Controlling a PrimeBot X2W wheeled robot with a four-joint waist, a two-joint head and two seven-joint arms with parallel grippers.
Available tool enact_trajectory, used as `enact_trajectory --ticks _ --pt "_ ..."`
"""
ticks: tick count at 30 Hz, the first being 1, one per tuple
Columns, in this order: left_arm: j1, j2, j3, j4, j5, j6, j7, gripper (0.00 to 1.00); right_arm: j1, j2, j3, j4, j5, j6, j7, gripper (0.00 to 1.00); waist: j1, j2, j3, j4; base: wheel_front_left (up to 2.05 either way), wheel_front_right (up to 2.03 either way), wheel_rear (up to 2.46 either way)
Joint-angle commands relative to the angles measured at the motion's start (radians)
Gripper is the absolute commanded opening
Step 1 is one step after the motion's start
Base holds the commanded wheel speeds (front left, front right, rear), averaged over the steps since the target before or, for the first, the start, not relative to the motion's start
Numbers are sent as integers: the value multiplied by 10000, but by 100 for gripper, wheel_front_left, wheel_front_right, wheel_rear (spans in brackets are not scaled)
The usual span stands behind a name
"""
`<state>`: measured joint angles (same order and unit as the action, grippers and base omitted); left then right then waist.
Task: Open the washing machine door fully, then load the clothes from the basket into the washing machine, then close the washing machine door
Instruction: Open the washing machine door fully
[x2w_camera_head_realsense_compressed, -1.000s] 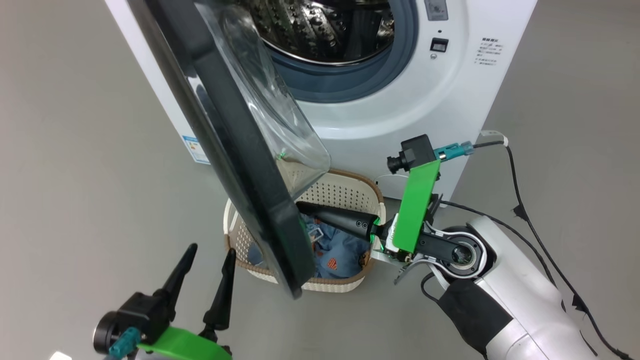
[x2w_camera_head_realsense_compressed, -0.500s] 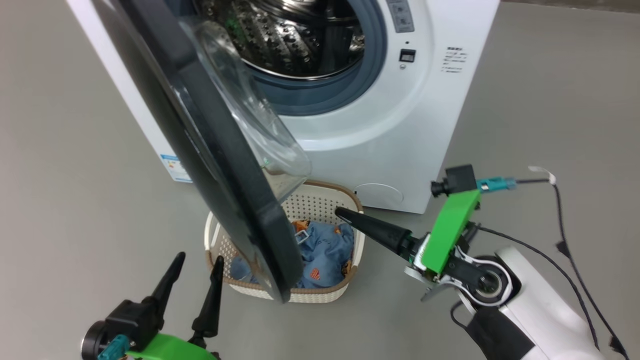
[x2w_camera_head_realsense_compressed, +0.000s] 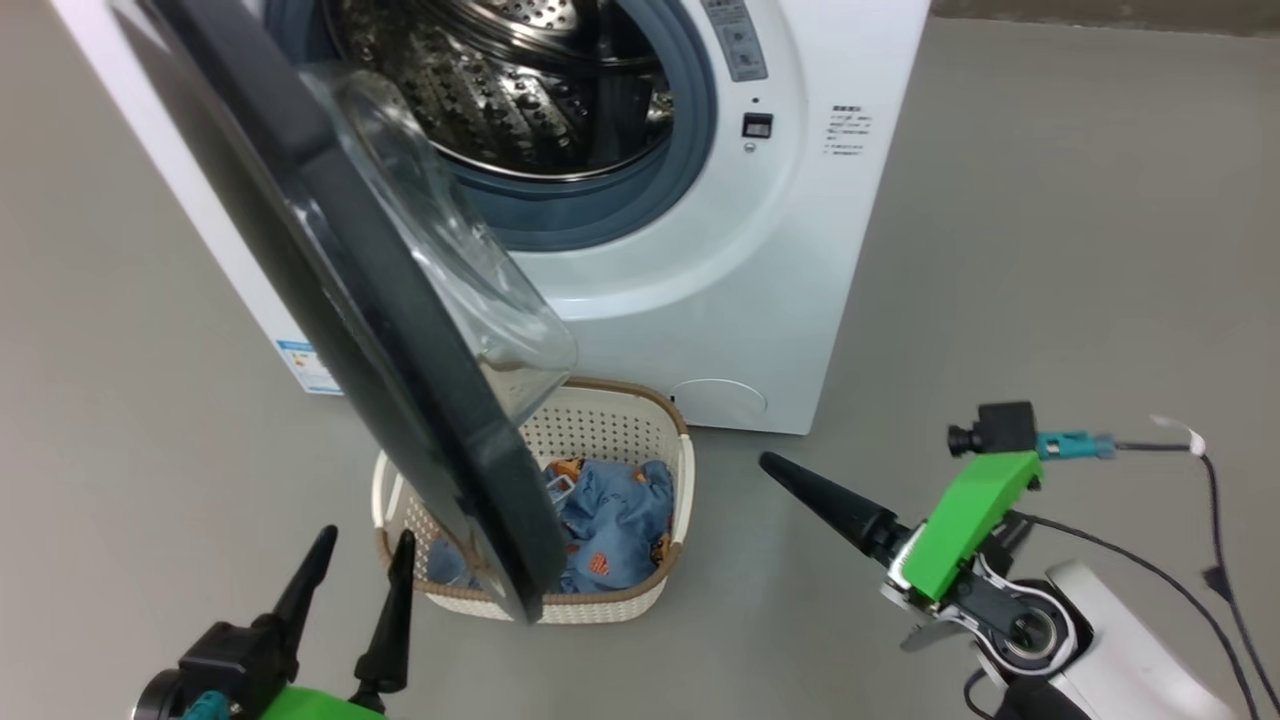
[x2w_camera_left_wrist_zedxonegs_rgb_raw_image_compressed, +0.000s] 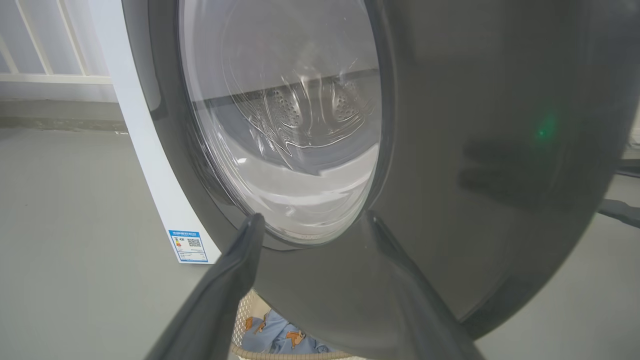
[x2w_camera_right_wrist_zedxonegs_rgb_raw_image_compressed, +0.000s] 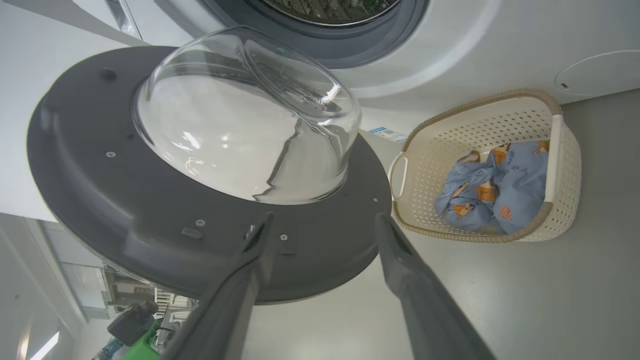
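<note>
The white washing machine (x2w_camera_head_realsense_compressed: 800, 250) stands with its steel drum (x2w_camera_head_realsense_compressed: 500, 80) exposed. The washing machine door (x2w_camera_head_realsense_compressed: 400, 400) swings out part way, its black rim hanging over the left half of the cream basket (x2w_camera_head_realsense_compressed: 590, 430) on the floor. The clothes (x2w_camera_head_realsense_compressed: 615, 520), light blue with orange figures, lie bunched inside the basket. My right gripper (x2w_camera_head_realsense_compressed: 775, 468) hovers to the basket's right, apart from it; in the right wrist view it (x2w_camera_right_wrist_zedxonegs_rgb_raw_image_compressed: 325, 220) is open and empty, facing the door's inner side (x2w_camera_right_wrist_zedxonegs_rgb_raw_image_compressed: 150, 215) and the basket (x2w_camera_right_wrist_zedxonegs_rgb_raw_image_compressed: 565, 170). My left gripper (x2w_camera_head_realsense_compressed: 366, 540) is open and empty in front of the door's outer face (x2w_camera_left_wrist_zedxonegs_rgb_raw_image_compressed: 475, 150).
Grey floor surrounds the machine. A blue label (x2w_camera_head_realsense_compressed: 305, 365) sits low on the machine's left side. A black cable (x2w_camera_head_realsense_compressed: 1180, 560) trails from my right wrist across the floor at the right. The door's lower edge stands between my two grippers.
My right gripper has drawn back rightward out of the basket and opened, leaving the clothes inside. The head view has shifted, so the whole scene sits further left and lower.
</note>
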<state>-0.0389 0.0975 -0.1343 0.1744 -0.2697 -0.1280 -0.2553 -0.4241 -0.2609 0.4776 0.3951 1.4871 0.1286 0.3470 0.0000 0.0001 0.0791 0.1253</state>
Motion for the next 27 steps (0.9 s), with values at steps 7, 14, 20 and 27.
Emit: enact_trajectory --ticks 7,14,20,27 --pt "151 119 596 -322 49 -27 -65 100 490 -554 422 -112 -631 21 -1014 100 0 -1 -192 -284 0 0 0" --pt "345 50 797 -371 87 -27 -65 100 833 -1228 1185 -108 -1633 21 -2533 100 0 -1 -286 -463 0 0 0" --pt "396 13 845 -355 104 -27 -65 100 861 -1710 2113 424 -2835 21 -4317 100 0 -1 -333 -542 0 0 0" --pt "427 4 844 -301 104 -27 -65 100 804 -1794 2531 1207 -3408 21 -5801 100 0 -1 -389 -551 0 0 0"
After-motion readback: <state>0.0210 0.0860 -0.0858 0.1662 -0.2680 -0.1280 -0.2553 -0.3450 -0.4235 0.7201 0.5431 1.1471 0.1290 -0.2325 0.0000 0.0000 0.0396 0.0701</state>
